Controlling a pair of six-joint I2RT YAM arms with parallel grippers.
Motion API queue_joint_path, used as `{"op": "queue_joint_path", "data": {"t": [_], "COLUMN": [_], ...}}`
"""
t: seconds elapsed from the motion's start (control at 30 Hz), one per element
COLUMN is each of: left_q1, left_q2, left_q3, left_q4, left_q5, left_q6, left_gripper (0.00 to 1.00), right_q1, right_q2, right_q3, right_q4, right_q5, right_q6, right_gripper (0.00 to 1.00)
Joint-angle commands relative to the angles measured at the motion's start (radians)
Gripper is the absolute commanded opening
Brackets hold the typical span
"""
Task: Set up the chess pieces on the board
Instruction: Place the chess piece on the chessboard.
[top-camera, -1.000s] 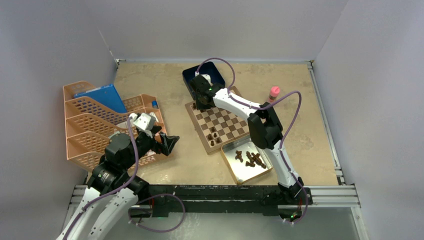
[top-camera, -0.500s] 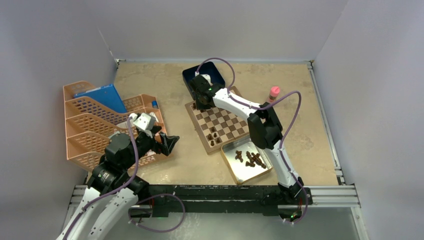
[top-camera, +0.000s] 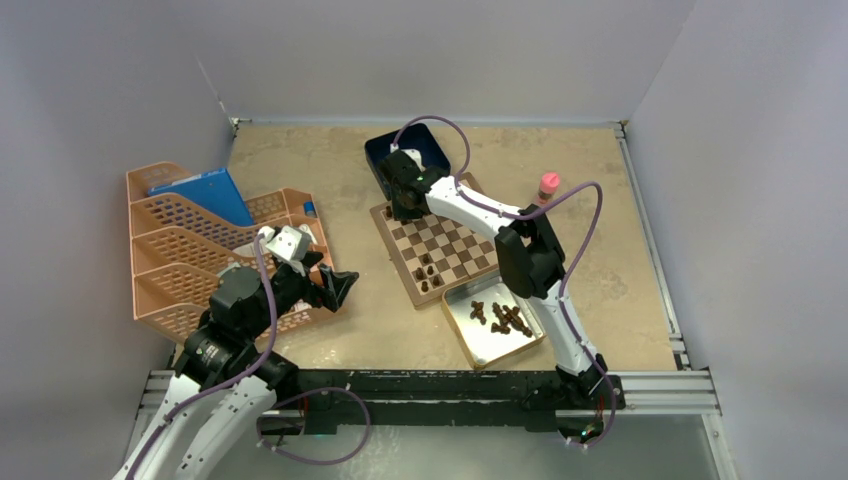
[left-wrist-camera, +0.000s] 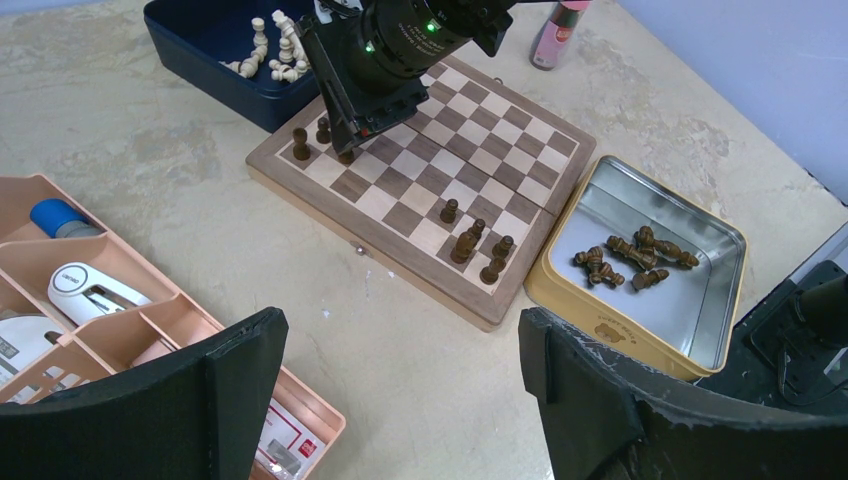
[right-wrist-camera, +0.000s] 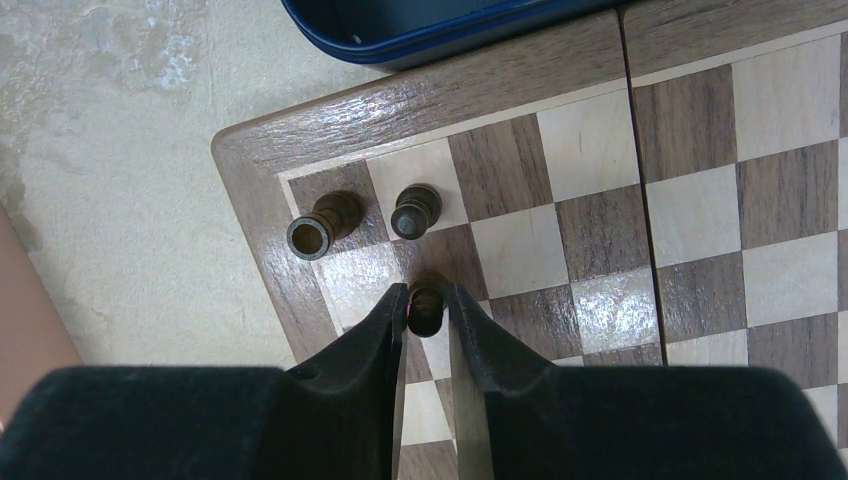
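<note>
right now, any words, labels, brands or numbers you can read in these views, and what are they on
No text can be read in any view.
Silver tin: a small mark on its yellow outer wall, too small to read.
White gadget: a grey logo, blurred.
Pink bottle: a label, unreadable.

We see the board (top-camera: 440, 245) mid-frame, turned at an angle on the tan table (top-camera: 300, 160). The right gripper (top-camera: 403, 207) is low over the board's upper-left corner. Its fingers are hidden under the wrist, so we can't call the grip. A few dark chess pieces (top-camera: 427, 272) stand near the board's lower-left edge. More lie loose in the silver tin (top-camera: 485, 347), which touches the board's lower-right side. The blue box (top-camera: 380, 150) sits just above the board, with a pink bottle (top-camera: 548, 186) off to the right. The left gripper (top-camera: 338, 287) is at lower left, fingers spread and holding nothing, beside the peach trays (top-camera: 170, 250).
</note>
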Motion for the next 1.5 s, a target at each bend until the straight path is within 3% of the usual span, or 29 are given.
{"op": "queue_joint_path", "data": {"t": [0.0, 0.4, 1.0, 1.47], "left_q1": [0.0, 0.0, 0.0, 0.0], "left_q2": [-0.011, -0.008, -0.014, -0.017], "left_q3": [0.024, 0.024, 0.024, 0.024], "left_q4": [0.033, 0.033, 0.03, 0.029], "left_q5": [-0.003, -0.003, -0.004, -0.003], "left_q6": [-0.004, -0.004, -0.007, -0.006], "left_gripper": [0.86, 0.86, 0.86, 0.86], "right_q1": [0.003, 0.001, 0.003, 0.003], "right_q2": [0.013, 0.019, 0.023, 0.008], "right_q3": [0.039, 0.048, 0.05, 0.05], "right_q4": [-0.005, 0.0, -0.005, 0.004], "right_q5": [0.025, 0.032, 0.058, 0.076], "right_q6": [-0.006, -0.021, -0.028, -0.027], "right_gripper": [0.24, 0.19, 0.19, 0.3]}}
